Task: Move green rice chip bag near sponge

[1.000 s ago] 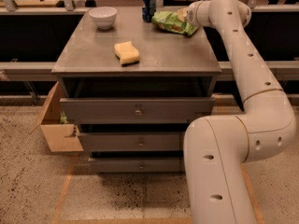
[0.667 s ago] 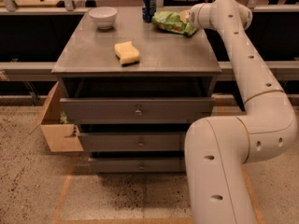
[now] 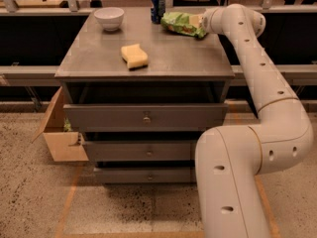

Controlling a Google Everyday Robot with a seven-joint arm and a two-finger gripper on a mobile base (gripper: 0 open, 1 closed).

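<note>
Set against a second ago, we find almost nothing changed: the bag lies on the same spot, the arm's wrist has barely shifted, and so we judge that the carry toward the sponge has not begun. Reading from the left, a cardboard box (image 3: 58, 135) stands open on the floor, touching the left side of the cabinet (image 3: 168, 58). On the cabinet's grey top a white bowl (image 3: 109, 18) sits at the back left corner. The sponge (image 3: 134, 56) lies nearer the front, left of the middle, apart from everything else. A blue can (image 3: 157, 6) stands upright at the back edge, and just to its right lies the green chip bag (image 3: 179, 25), at the back right corner and well apart from the sponge. The gripper (image 3: 198, 22) is at the bag's right end, right up against it, but the bulky wrist hides it, so we cannot tell whether it is clamped on the bag or released. The arm (image 3: 270, 83) bends down along the cabinet's right side. We count one box, one bowl, one sponge, one can, one bag and three drawer fronts.
</note>
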